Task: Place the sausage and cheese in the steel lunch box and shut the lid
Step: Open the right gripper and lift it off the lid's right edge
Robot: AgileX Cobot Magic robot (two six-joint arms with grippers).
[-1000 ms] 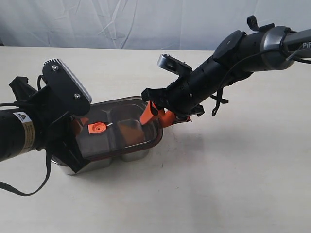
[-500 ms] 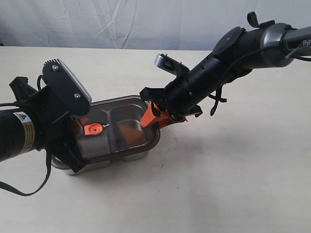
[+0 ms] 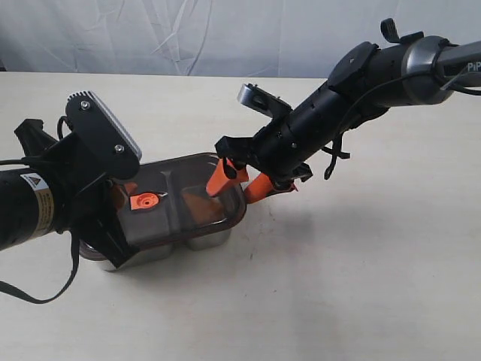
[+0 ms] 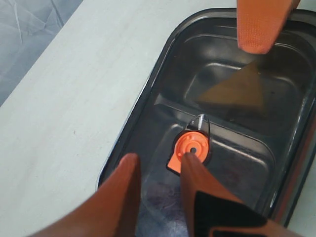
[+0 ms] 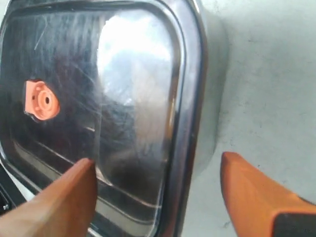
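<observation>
**Q:** What writing can be read?

**A:** White letters "PiP" point(image 3: 473, 68) are printed on the right arm and cut off by the picture's edge. A white sticker point(image 3: 36, 203) with a black warning triangle is fixed to the left arm. Its small print cannot be read.

**Q:** How is the container described?

**A:** A shiny rectangular stainless steel lunch box point(image 3: 208, 241) with rounded corners is seen on a pale beige tabletop point(image 3: 346, 286). It is covered by a dark tinted translucent rectangular lid point(image 3: 176, 184), which carries a small round orange valve point(image 3: 144, 201) to one side of its centre. Two compartments, parted by a ridge, can be made out through the tint.

**Q:** Where is the food found?

**A:** A triangular yellow-orange cheese point(image 4: 234, 91) wedge, dulled to brown by the tint, is seen in the compartment beyond the left fingertips, under one right finger. The small red sausage cannot be made out, because the compartment beneath the left fingers is too dark.

**Q:** How are the fingers held?

**A:** The orange fingers of the left gripper point(image 4: 160, 160) are held a narrow gap apart above the lid. Nothing is seen between them, and one tip lies just beside the valve. The right gripper point(image 5: 158, 160) is spread wide across the lid's end rim. One finger is placed over the lid and the other outside the box, above the tabletop. Nothing is clasped.
</observation>
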